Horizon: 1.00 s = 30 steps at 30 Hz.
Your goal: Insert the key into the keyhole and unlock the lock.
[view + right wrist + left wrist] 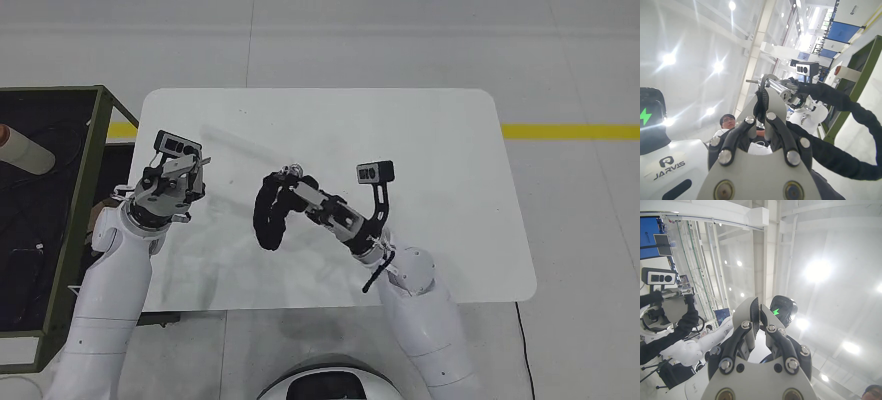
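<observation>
The left gripper (760, 308) pinches the key (760, 313). The lock (291, 174), clamped in the right gripper (299, 189), sits well apart to its right

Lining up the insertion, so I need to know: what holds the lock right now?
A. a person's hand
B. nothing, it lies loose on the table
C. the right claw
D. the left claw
C: the right claw is shut on the lock, pinching its black cable, with the chrome keyhole end just beyond the fingertips.
</observation>
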Motion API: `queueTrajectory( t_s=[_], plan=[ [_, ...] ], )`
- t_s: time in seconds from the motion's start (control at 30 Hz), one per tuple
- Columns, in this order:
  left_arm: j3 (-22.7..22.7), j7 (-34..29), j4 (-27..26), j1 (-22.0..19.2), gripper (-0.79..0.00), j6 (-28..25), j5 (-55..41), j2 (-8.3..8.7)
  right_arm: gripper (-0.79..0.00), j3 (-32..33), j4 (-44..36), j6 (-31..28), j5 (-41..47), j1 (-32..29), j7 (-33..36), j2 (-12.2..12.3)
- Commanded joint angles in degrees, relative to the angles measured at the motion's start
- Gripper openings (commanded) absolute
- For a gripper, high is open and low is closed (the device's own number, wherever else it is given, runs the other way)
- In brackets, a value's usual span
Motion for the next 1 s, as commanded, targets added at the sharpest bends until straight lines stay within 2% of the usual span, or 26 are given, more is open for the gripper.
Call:
queueTrajectory(
  t_s=[0.0, 0.13, 0.2, 0.23, 0.4, 0.47, 0.6, 0.63, 0.83, 0.97],
  plan=[
    [0.0, 0.0, 0.0, 0.0, -0.785, 0.0, 0.0, 0.0, -0.785, 2.1, -6.6, 7.5, -30.6, -1.8, -0.4, 1.0],
    [0.0, 0.0, 0.0, 0.0, -0.785, 0.0, 0.0, 0.0, -0.785, 3.6, -14.2, 17.9, -48.9, -4.2, 5.7, 2.5],
    [0.0, 0.0, 0.0, 0.0, -0.785, 0.0, 0.0, 0.0, -0.785, 3.9, -16.0, 20.9, -57.6, -4.5, 9.7, 3.2],
    [0.0, 0.0, 0.0, 0.0, -0.785, 0.0, 0.0, 0.0, -0.785, 4.2, -16.3, 22.1, -59.1, -4.5, 10.3, 3.3],
    [0.0, 0.0, 0.0, 0.0, -0.785, 0.0, 0.0, 0.0, -0.785, 4.0, -19.1, 24.8, -72.2, -5.0, 13.7, 4.4],
    [0.0, 0.0, 0.0, 0.0, -0.785, 0.0, 0.0, 0.0, -0.785, 2.9, -19.1, 23.4, -77.9, -4.9, 16.8, 4.9],
    [0.0, 0.0, 0.0, 0.0, -0.785, 0.0, 0.0, 0.0, -0.785, 1.0, -19.3, 20.6, -82.2, -5.0, 15.5, 5.3],
    [0.0, 0.0, 0.0, 0.0, -0.785, 0.0, 0.0, 0.0, -0.785, 0.5, -20.2, 20.6, -80.6, -5.0, 13.6, 5.3],
    [0.0, 0.0, 0.0, 0.0, -0.785, 0.0, 0.0, 0.0, -0.785, 1.4, -16.6, 22.2, -85.1, -4.6, 14.8, 5.9],
    [0.0, 0.0, 0.0, 0.0, -0.785, 0.0, 0.0, 0.0, -0.785, 0.8, -14.1, 23.9, -84.5, -3.9, 14.9, 5.9]
  ],
)
